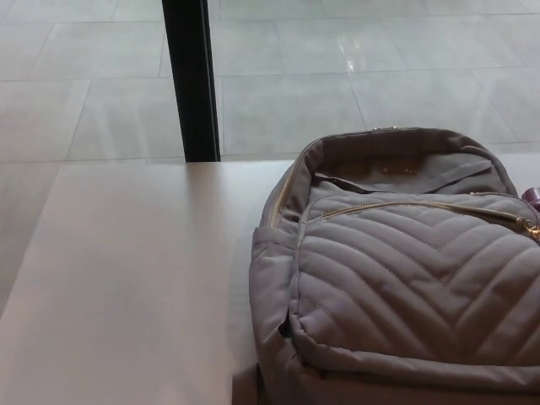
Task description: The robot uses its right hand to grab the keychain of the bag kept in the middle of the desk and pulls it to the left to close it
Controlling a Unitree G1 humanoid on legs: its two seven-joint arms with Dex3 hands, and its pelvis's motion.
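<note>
Smooth pale desk (pixel 126 278) under a grey chevron-quilted bag (pixel 405 278), gold zip (pixel 405 204); both hands out of view.

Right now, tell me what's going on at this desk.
Nothing is being handled: neither robot hand is in view. A grey quilted backpack lies untouched on the white desk. Its top looks open, and a gold zip pull sits at the far right end of the front zip, so the closing apparently has not begun.
</note>
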